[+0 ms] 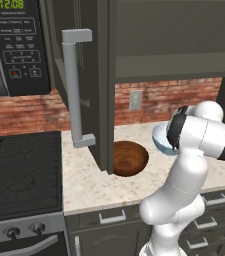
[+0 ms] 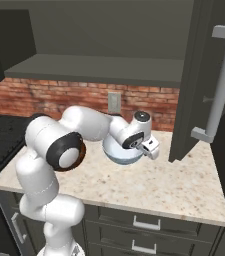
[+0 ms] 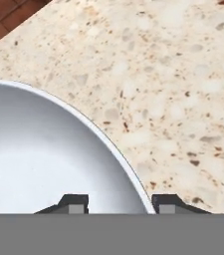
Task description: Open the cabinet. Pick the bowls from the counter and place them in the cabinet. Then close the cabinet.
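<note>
Left base view: cabinet [image 1: 104, 85] doors hang open, shelf bare. The brown bowl [image 1: 129, 158] sits on the table [image 1: 89, 180] just right of the open door's lower edge. The white bowl [image 1: 162, 139] lies to the right of the brown bowl, half hidden behind our arm's elbow. We can't make out the tool here.

Right base view: our arm reaches across the table and the tool [image 2: 149, 148] sits at the white bowl [image 2: 120, 151], on its rim side nearest the right-hand cabinet door [image 2: 191, 85]. The bowl looks to be resting on the table or barely off it; we can't tell which. The cabinet shelf [image 2: 99, 70] is above and behind the bowl.

Hand view: we look down along the tool [image 3: 118, 205]. The white bowl [image 3: 44, 154] rim [image 3: 114, 145] curves right between the two tips [image 3: 74, 203], one tip inside the bowl, the other outside over the table [image 3: 173, 89]. The jaws straddle the rim and are partway closed; whether they're pinching yet we can't tell.

Key relation, in our judgement: the rim wall runs between the tips, so the closing direction crosses the wall. Once gripped, the bowl needs to go up and back from the white bowl's spot to the shelf.
</note>
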{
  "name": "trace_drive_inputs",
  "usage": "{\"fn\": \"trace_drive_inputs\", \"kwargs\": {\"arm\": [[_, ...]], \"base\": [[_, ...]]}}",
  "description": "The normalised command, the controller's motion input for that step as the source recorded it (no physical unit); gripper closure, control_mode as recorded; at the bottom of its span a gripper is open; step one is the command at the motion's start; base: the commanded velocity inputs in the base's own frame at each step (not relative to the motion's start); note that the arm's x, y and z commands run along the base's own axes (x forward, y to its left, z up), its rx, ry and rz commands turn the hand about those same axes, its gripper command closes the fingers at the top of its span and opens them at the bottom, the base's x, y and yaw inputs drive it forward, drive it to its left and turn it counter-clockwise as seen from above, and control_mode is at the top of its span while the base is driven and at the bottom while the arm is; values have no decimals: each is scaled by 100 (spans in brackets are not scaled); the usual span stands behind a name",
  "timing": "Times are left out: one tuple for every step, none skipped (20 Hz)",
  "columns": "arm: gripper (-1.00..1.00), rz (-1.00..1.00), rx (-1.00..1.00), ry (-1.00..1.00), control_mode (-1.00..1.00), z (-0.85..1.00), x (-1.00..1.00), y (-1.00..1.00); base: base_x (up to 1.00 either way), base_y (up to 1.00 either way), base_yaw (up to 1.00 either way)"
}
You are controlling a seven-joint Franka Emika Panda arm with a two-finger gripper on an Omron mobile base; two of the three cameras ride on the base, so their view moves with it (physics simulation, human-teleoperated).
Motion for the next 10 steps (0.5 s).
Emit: {"fn": "trace_drive_inputs", "kwargs": {"arm": [[100, 0, 3, 3, -100, 0, 0, 0], [100, 0, 0, 0, -100, 0, 0, 0], [100, 0, 0, 0, -100, 0, 0, 0], [100, 0, 0, 0, -100, 0, 0, 0], [100, 0, 0, 0, -100, 0, 0, 0], [100, 0, 0, 0, -100, 0, 0, 0], [100, 0, 0, 0, -100, 0, 0, 0], [100, 0, 0, -1, -100, 0, 0, 0], [100, 0, 0, -5, -100, 3, -6, 0], [100, 0, 0, -11, -100, 22, -21, 0]], "base": [[0, 0, 0], [0, 0, 0], [0, 0, 0], [0, 0, 0], [0, 0, 0], [0, 0, 0], [0, 0, 0], [0, 0, 0], [0, 0, 0], [0, 0, 0]]}}
